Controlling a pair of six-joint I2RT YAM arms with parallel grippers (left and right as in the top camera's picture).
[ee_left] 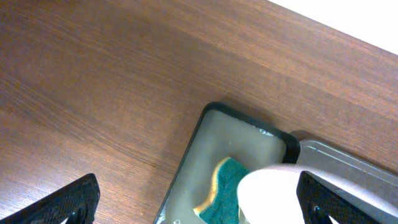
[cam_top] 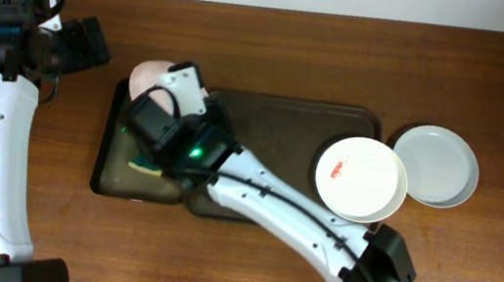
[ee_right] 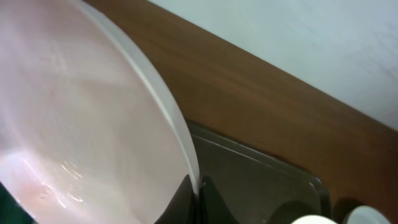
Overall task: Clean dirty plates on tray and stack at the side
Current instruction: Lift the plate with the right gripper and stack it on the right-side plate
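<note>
My right gripper (ee_right: 198, 198) is shut on the rim of a pale pink plate (ee_right: 81, 124). It holds that plate (cam_top: 152, 78) tilted over the far end of the small black tray (cam_top: 110, 141). A white plate (cam_top: 360, 179) with a red smear lies on the right end of the dark brown tray (cam_top: 274, 124). A pale bluish plate (cam_top: 436, 165) rests on the table to the right of that tray. My left gripper (ee_left: 199, 208) is open and empty above the table, left of the black tray.
A green and yellow sponge (ee_left: 227, 186) lies in the wet black tray (ee_left: 193, 149), partly under the held plate (ee_left: 270, 196). The right arm (cam_top: 283, 205) stretches diagonally across the brown tray. Bare wooden table (cam_top: 275, 45) lies along the back.
</note>
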